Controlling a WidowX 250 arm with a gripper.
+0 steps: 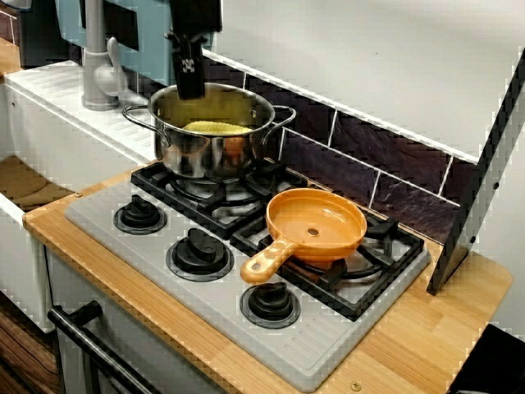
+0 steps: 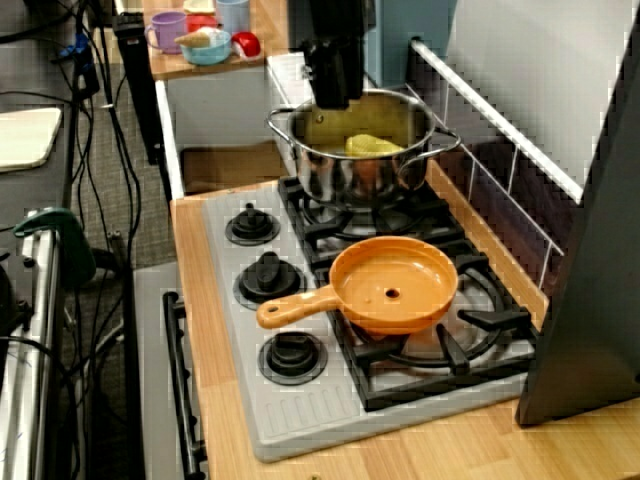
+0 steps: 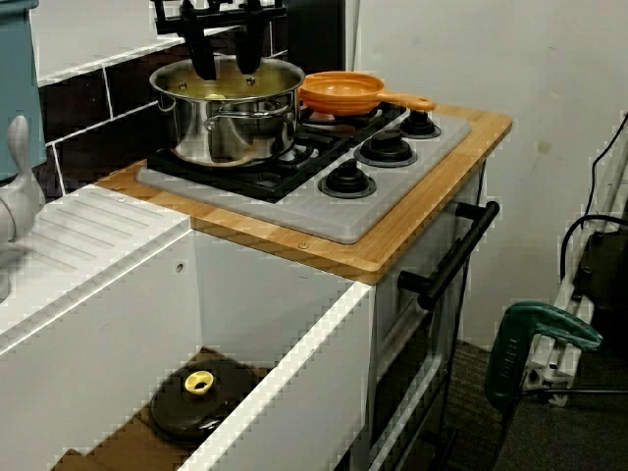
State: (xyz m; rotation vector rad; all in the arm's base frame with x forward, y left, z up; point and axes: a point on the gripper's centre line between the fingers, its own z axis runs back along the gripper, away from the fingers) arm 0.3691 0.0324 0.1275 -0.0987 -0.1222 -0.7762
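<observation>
While the pincer hangs over the mouth of a steel pot, its two black fingers stand apart and hold nothing, as the view from the sink side shows. A yellow object lies inside the pot. That pot sits on the burner at the back left corner of the grey stove. An orange pan rests on the back right burner, its handle pointing toward the front edge. Beneath the stove is a wooden tabletop.
</observation>
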